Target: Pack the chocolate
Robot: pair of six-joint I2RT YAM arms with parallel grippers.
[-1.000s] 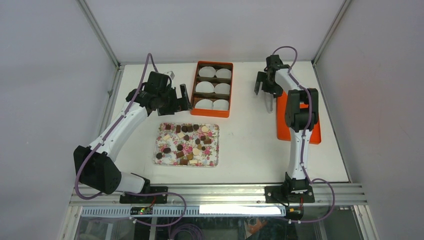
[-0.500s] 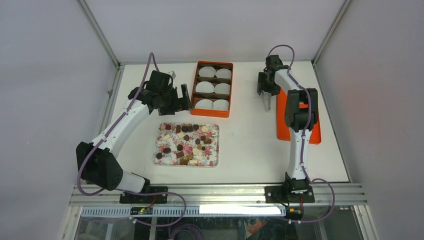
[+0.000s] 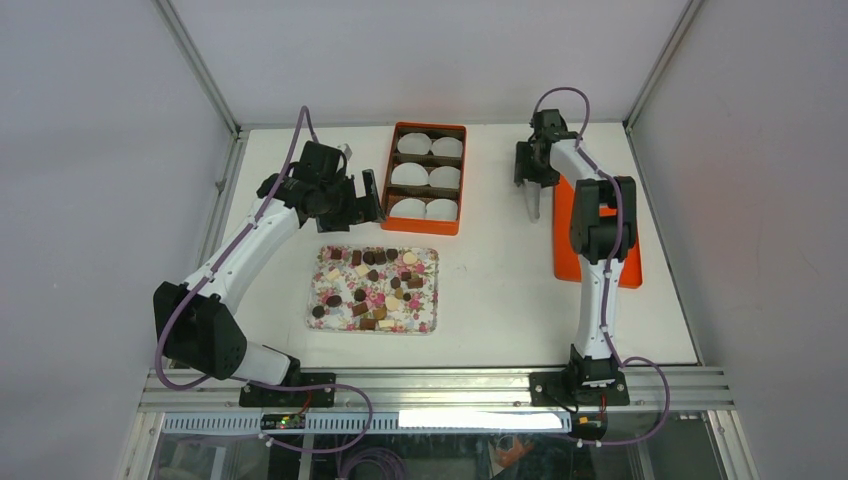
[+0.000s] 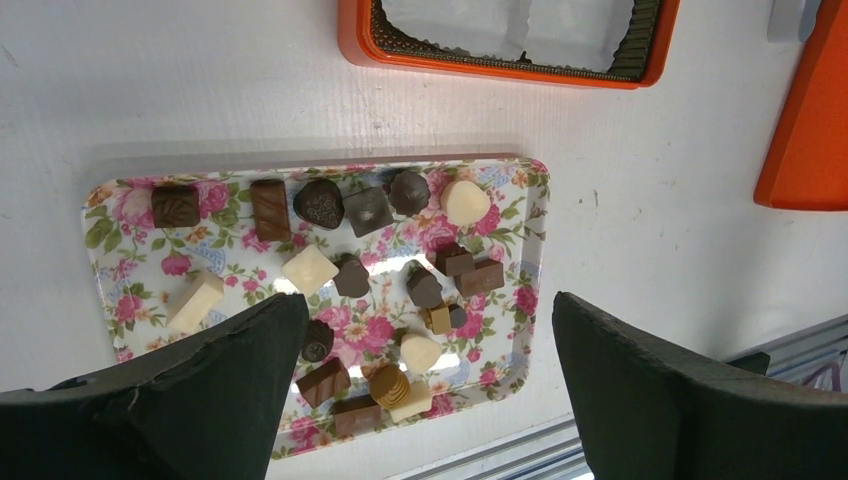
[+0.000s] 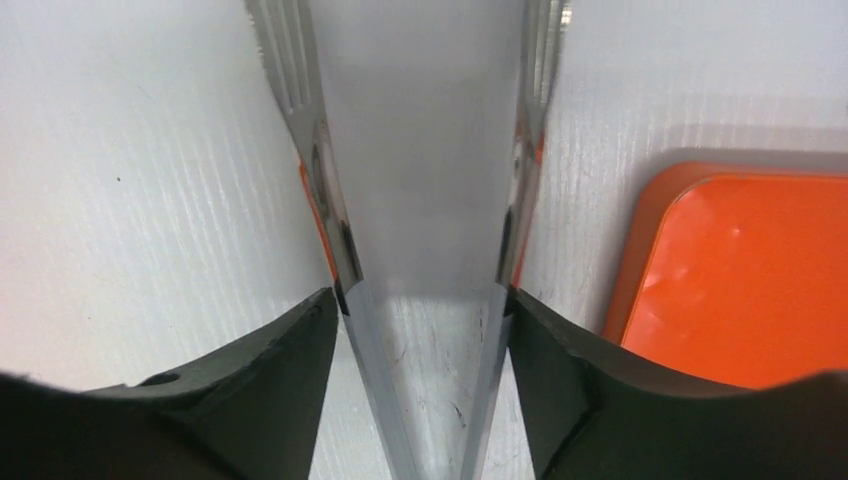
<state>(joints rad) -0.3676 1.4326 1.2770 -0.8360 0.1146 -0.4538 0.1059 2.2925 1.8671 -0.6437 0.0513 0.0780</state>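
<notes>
Chocolate [image 4: 350,275] lies near the left claw [image 4: 425,310], whose fingers are spread wide and grasp nothing. The dark, light brown and cream-white pieces are scattered loosely over a floral tray [image 4: 528,300], some touching one another, and spread across both halves of the tray. In the overhead view this claw hangs above the strip of worktop [image 3: 500,290] between the tray and an orange box [image 3: 430,126], just beside the box's near left corner. The box sits behind the tray and holds white paper cups [image 3: 412,143] in two columns, separated by dark dividers.

The right claw [image 5: 420,300] is clenched on a pair of metal tongs [image 5: 330,210], one finger pressed against each arm. The tongs lie flat along the worktop; their tips look close to the surface, but contact cannot be made out. Just to their right lies an orange lid [image 5: 740,280], flat on the worktop. From above, the right arm's own links cover part of that lid. The tongs are between box and lid, well apart from the tray.
</notes>
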